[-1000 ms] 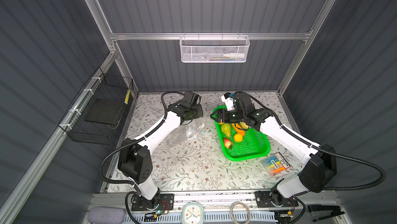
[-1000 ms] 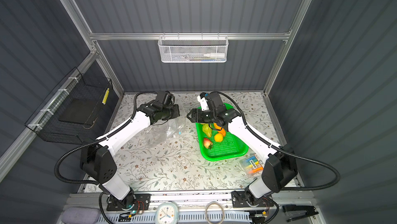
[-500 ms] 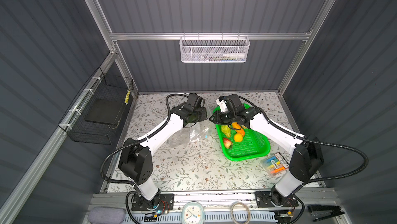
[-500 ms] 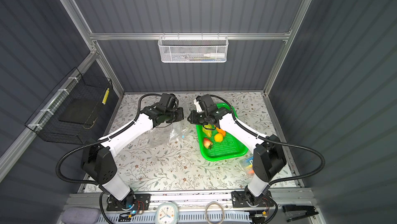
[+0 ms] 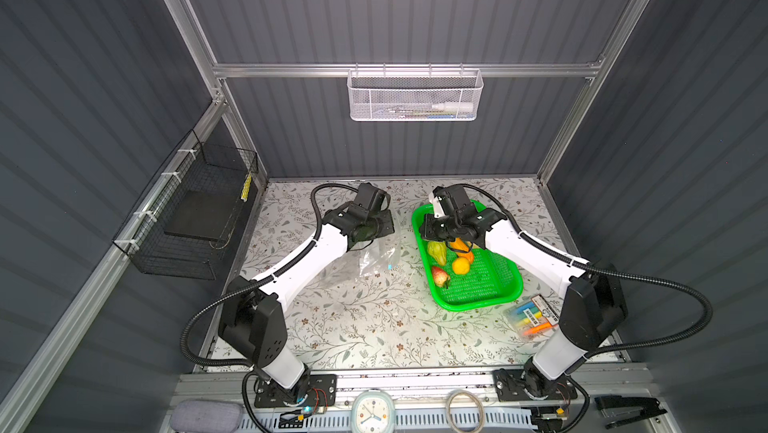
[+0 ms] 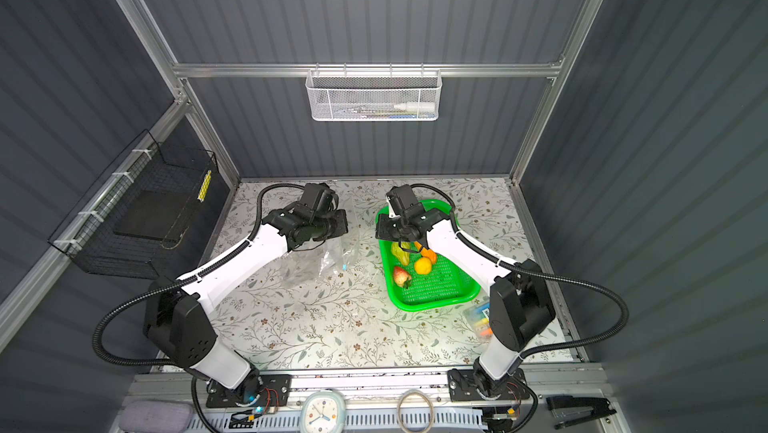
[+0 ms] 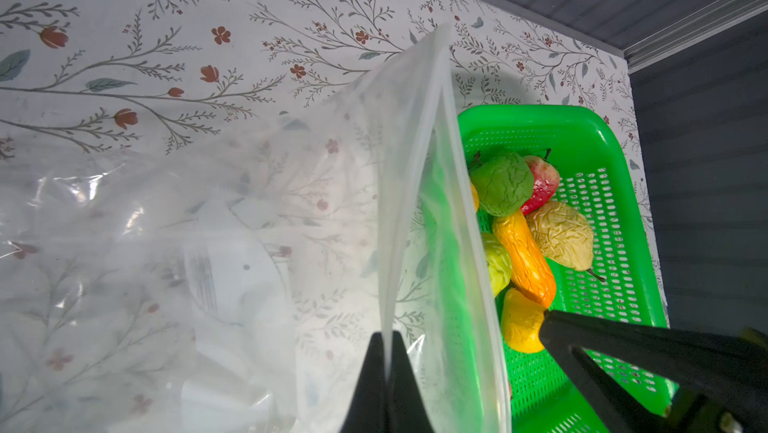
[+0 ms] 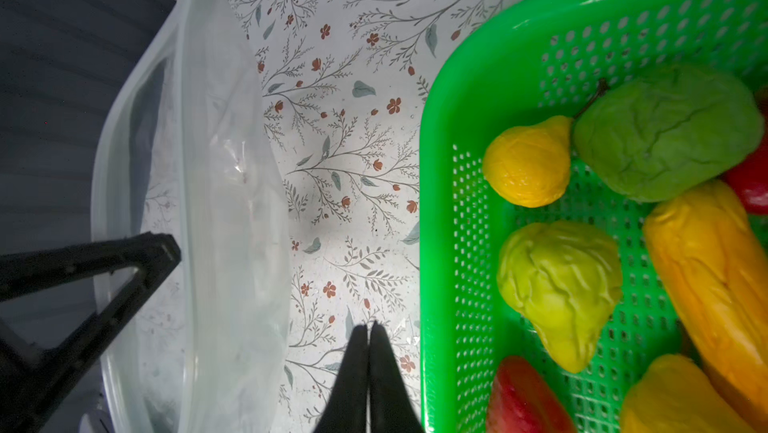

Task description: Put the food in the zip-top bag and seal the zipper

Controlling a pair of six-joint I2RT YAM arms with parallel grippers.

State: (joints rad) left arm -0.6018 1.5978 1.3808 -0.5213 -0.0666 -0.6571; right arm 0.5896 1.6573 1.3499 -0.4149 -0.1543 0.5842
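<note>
The clear zip-top bag (image 5: 374, 252) (image 6: 324, 260) lies left of the green basket, its mouth raised. My left gripper (image 7: 388, 341) (image 5: 384, 223) is shut on the whitish zipper (image 7: 415, 169) strip at the mouth edge. A small blue slider (image 5: 390, 266) shows lower on the bag. The food lies in the basket: a green lime (image 7: 500, 183), strawberry (image 7: 542, 183), tan ball (image 7: 561, 235), carrot (image 7: 525, 258), lemon (image 8: 525, 160) and gourd (image 8: 557, 285). My right gripper (image 8: 368, 327) (image 5: 426, 229) is shut on nothing, over the table between bag and basket.
The green perforated basket (image 5: 478, 306) (image 8: 440, 202) stands right of centre. A packet of coloured markers (image 5: 532, 318) lies at its front right. A white mesh basket (image 5: 415, 96) hangs on the back wall and a black wire rack (image 5: 195, 210) on the left wall.
My right gripper's jaws have closed, and it swung left from over the basket toward the bag, then eased back a little. The left gripper shifted slightly toward the front with the bag's edge.
</note>
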